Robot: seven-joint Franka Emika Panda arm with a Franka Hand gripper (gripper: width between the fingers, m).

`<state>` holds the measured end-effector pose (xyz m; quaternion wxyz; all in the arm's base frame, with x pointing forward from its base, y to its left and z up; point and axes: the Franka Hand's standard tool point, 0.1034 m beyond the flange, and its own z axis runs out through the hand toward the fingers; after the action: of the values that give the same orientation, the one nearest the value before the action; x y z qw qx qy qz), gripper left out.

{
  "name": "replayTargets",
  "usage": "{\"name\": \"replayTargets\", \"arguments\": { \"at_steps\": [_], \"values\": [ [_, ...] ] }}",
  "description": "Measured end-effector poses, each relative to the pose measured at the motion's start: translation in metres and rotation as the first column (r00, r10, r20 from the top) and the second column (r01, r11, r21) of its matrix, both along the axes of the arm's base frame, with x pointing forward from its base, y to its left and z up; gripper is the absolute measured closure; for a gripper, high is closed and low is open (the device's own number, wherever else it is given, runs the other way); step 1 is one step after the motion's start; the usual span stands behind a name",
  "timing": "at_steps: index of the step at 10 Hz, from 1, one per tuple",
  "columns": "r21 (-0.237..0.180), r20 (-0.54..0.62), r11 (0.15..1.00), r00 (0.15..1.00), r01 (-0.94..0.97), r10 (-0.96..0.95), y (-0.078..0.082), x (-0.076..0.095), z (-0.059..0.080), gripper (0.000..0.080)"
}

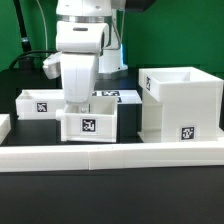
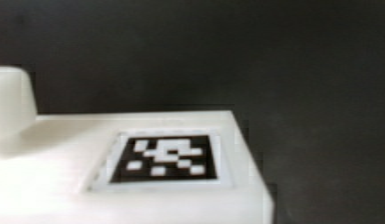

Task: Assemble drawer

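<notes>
The tall white drawer housing [image 1: 180,100] stands at the exterior view's right, with a tag low on its front. A small white tray [image 1: 90,123] with a tag on its front sits in the middle. A second tray [image 1: 40,103] sits at the left. My gripper [image 1: 78,103] hangs straight down at the middle tray's back edge. Its fingertips are hidden by the hand and the tray wall. The wrist view shows a close, blurred white tray face [image 2: 64,160] with a tag [image 2: 168,158] and no fingers.
A low white border wall [image 1: 120,155] runs along the front. The marker board [image 1: 112,95] lies flat behind the middle tray. The table is black. Cables and dark gear stand at the back left [image 1: 30,50].
</notes>
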<state>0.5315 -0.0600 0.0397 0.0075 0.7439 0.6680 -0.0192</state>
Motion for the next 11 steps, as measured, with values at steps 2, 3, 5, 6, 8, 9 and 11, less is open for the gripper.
{"name": "replayTargets", "arguments": {
  "at_steps": [2, 3, 5, 6, 8, 9, 11],
  "values": [
    [0.0, 0.0, 1.0, 1.0, 0.003, -0.003, -0.001, 0.0, 0.0, 0.0757],
    [0.0, 0.001, 1.0, 1.0, 0.003, -0.003, 0.001, -0.001, -0.001, 0.0757],
    [0.007, -0.004, 1.0, 1.0, -0.023, 0.023, 0.016, -0.004, -0.008, 0.0757],
    [0.008, -0.01, 0.999, 0.999, -0.035, 0.036, 0.023, -0.005, -0.01, 0.0757],
    [0.006, -0.013, 0.999, 0.999, -0.032, 0.032, 0.025, -0.005, -0.01, 0.0757],
    [0.006, -0.014, 1.0, 0.999, -0.031, 0.031, 0.025, -0.006, -0.011, 0.0757],
    [0.005, -0.015, 1.0, 0.999, -0.03, 0.03, 0.024, -0.006, -0.011, 0.0757]
  ]
}}
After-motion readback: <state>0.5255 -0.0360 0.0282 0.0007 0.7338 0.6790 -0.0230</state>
